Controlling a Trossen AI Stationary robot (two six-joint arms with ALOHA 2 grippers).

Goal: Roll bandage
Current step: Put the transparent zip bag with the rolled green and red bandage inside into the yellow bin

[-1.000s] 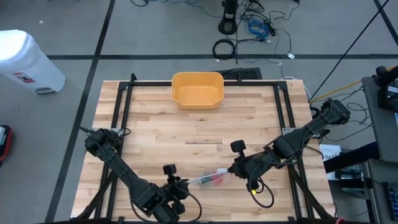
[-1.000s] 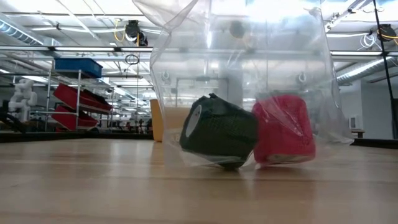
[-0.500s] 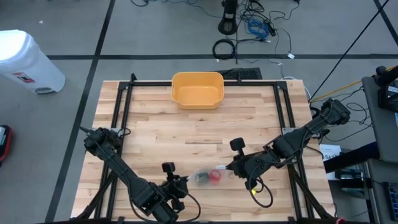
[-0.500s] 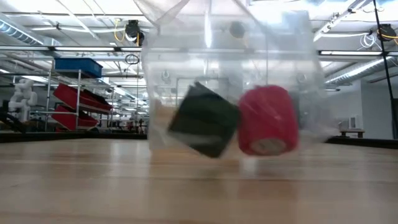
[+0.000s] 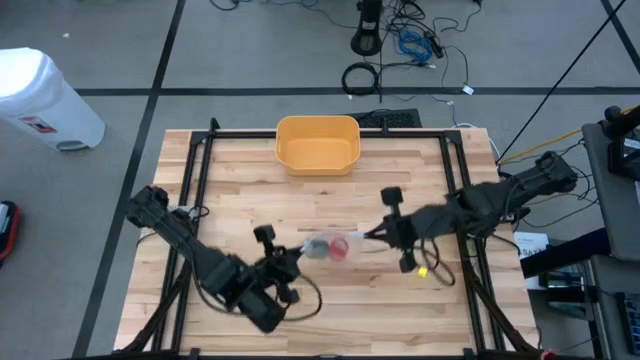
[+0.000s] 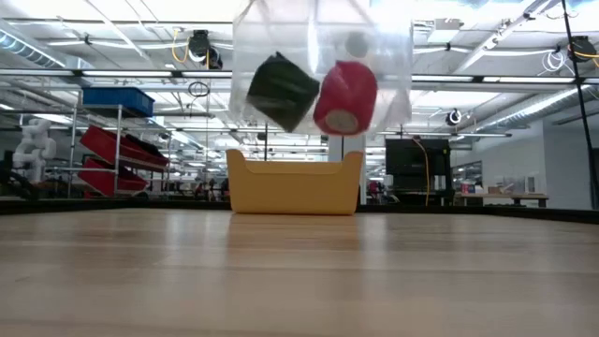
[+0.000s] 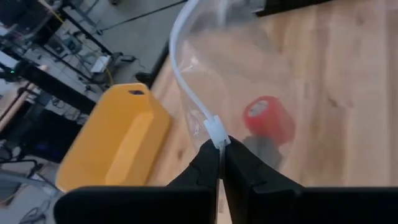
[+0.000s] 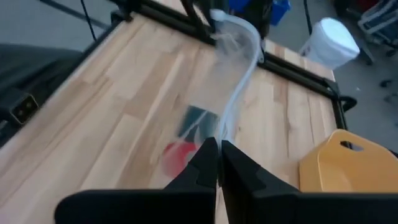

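Now a clear plastic bag [image 5: 322,246] hangs in the air over the middle of the table [image 5: 240,190], stretched between the two arms. Inside the bag sit two bandage rolls side by side, a dark roll [image 6: 281,90] and a red roll [image 6: 345,96]. In the low view both rolls are well above the wood, with the dark one tipped on a corner.

Left end effector [image 5: 288,262] is clenched on one edge of the bag. In the left wrist view its fingers [image 7: 205,168] pinch the white strip [image 7: 214,130] at the top of the bag, and the red roll shows through the plastic just past the fingertips.

Right end effector [image 5: 374,236] is clenched on the other edge of the bag. In the right wrist view its fingers [image 8: 202,163] squeeze the bag's rim, and the two rolls hang just beyond them, looking blurry.

So the rolls lie between the two end effectors, near both, touched only by the bag.

Farther back on the table stands a yellow bin [image 5: 317,144], well apart from the bag. A white trash can [image 5: 45,98] stands on the floor off to the side.
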